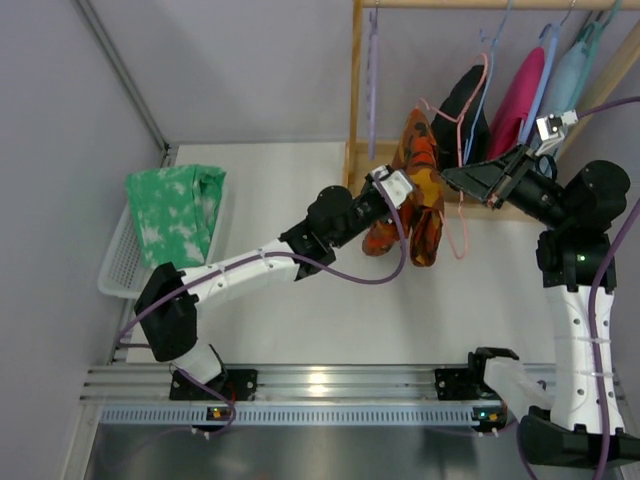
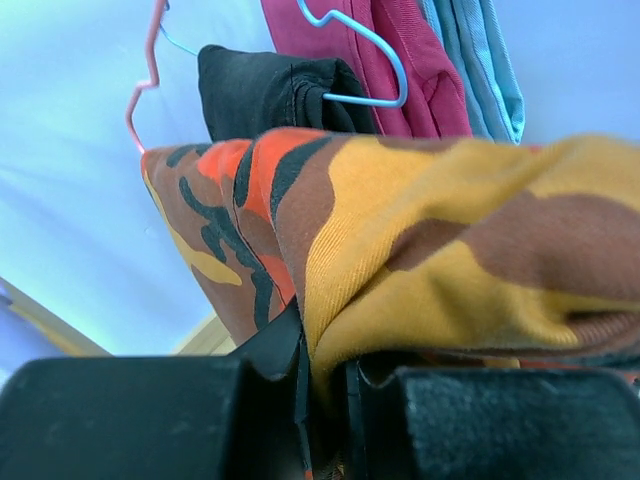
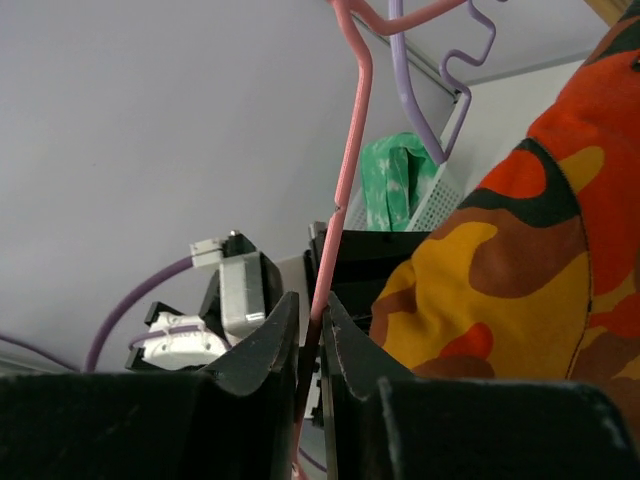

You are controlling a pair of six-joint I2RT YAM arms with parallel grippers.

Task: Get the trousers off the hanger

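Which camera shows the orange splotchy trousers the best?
The top external view: the trousers hang there nearly whole, top to bottom. The left wrist view gives only a close-up fold pinched in the left end effector. The right wrist view catches just one side of them, beside the pink hanger.

Bright, even light, faint shadows. Glare on metal rail (image 1: 318, 383) at 6 o'clock, top view. Left pincer (image 2: 322, 385) dark, soft-focus at 6 o'clock.
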